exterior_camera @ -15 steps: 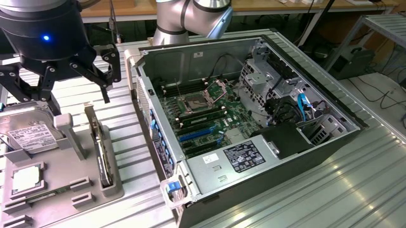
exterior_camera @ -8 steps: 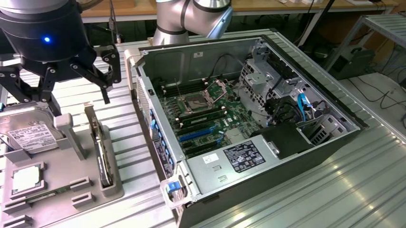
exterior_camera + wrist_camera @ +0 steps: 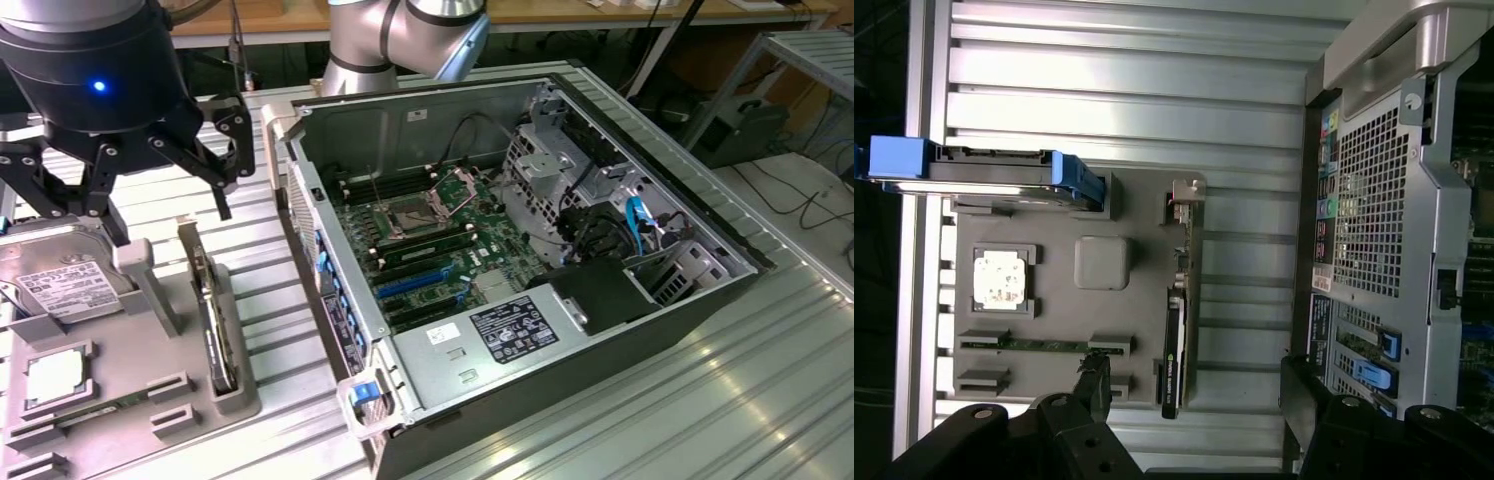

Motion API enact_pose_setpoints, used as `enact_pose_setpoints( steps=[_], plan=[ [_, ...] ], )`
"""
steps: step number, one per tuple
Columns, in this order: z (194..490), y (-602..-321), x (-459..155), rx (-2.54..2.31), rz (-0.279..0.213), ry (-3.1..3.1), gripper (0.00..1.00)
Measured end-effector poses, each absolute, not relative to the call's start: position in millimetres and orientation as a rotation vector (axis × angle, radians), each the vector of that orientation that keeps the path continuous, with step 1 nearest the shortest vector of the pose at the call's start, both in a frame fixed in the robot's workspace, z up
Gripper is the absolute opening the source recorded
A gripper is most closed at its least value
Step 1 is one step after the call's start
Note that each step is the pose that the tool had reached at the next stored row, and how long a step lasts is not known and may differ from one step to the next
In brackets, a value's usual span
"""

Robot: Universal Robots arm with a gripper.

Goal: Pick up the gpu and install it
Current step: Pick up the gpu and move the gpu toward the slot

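The gpu (image 3: 214, 315) is a thin black card standing on edge in a slot along the exterior view's right side of a grey holder tray (image 3: 140, 335). In the wrist view the gpu (image 3: 1173, 345) shows as a narrow dark strip, with its silvery bracket at one end. My gripper (image 3: 167, 225) hangs above the card, open and holding nothing. The wrist view has its two dark fingertips (image 3: 1094, 385) straddling the card's end, well above it. An open computer case (image 3: 747, 262) lies beside the tray with its green motherboard (image 3: 441, 240) exposed.
The tray (image 3: 1054, 310) also carries a hard drive (image 3: 60, 285) with a white label, a square processor chip (image 3: 54, 375) and a memory stick (image 3: 1044, 345). Blue slots (image 3: 407, 285) sit on the motherboard. Everything rests on a ribbed metal table (image 3: 694, 400).
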State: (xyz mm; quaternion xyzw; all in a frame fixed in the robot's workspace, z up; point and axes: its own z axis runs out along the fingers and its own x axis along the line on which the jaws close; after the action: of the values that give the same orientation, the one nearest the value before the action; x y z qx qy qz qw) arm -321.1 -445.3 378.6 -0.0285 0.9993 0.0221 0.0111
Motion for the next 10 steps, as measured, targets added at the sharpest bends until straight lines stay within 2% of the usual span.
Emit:
enact_pose_setpoints(
  steps=[10],
  plan=[
    [376.6,-445.4,-321.2,-0.089,0.069,3.117,0.78]
  ],
)
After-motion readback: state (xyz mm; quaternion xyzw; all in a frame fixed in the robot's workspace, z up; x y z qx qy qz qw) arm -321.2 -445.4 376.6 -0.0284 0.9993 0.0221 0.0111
